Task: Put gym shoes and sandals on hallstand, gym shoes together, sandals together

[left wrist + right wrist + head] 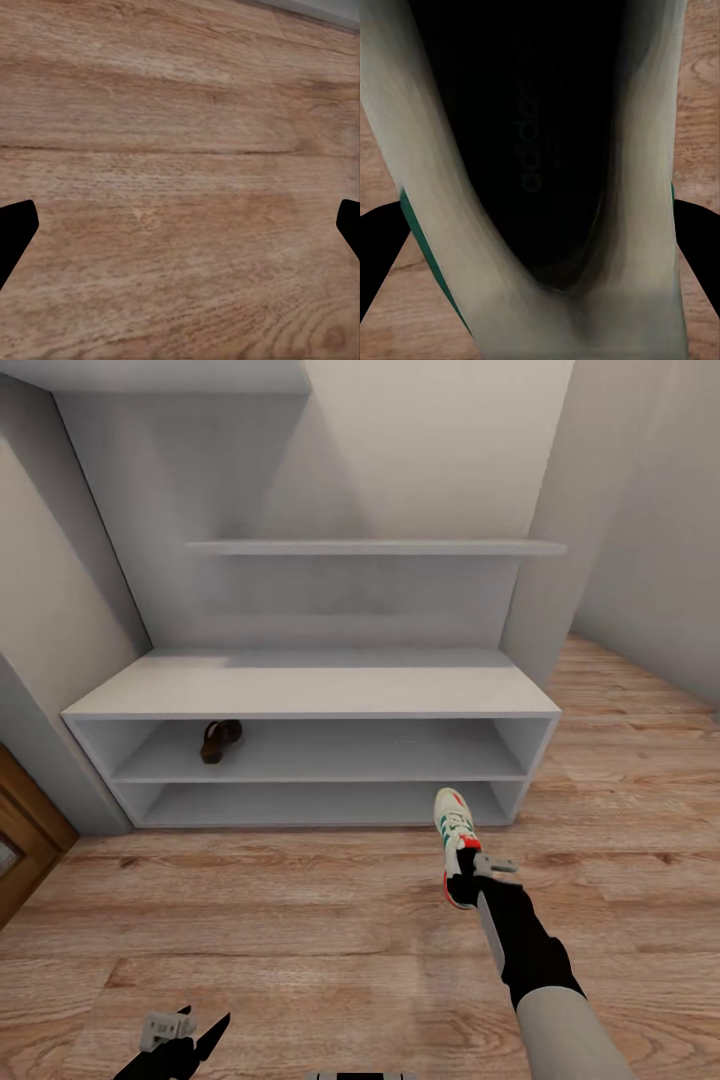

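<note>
From the head camera I see my right tool point(467, 875) clamped on a sneaker point(455, 838) at its heel end, the toe pointing away from me toward the rack point(310, 690). The shoe is in front of the right part of the lower shelf, over the floor point(300, 920) — I cannot tell if its sole touches the planks or is a little above them. In the right wrist camera the sneaker point(540, 150) shows very near: I look into its dark opening with a printed brand word on the insole, the cream sides and a green edge, and the two dark fingers point(379, 247) stand at each side of it.

One sandal point(220, 740) lies on the middle shelf of the rack, toward its left end, well apart from the sneaker. The top board of the rack and the wall shelf point(375, 547) above it are bare.

My left tool point(185, 1035) is low at the near edge of the head view, its fingers apart and holding nothing. In the left wrist camera its two fingertips point(15, 225) are at the far sides, with floor point(180, 180) between them.
</note>
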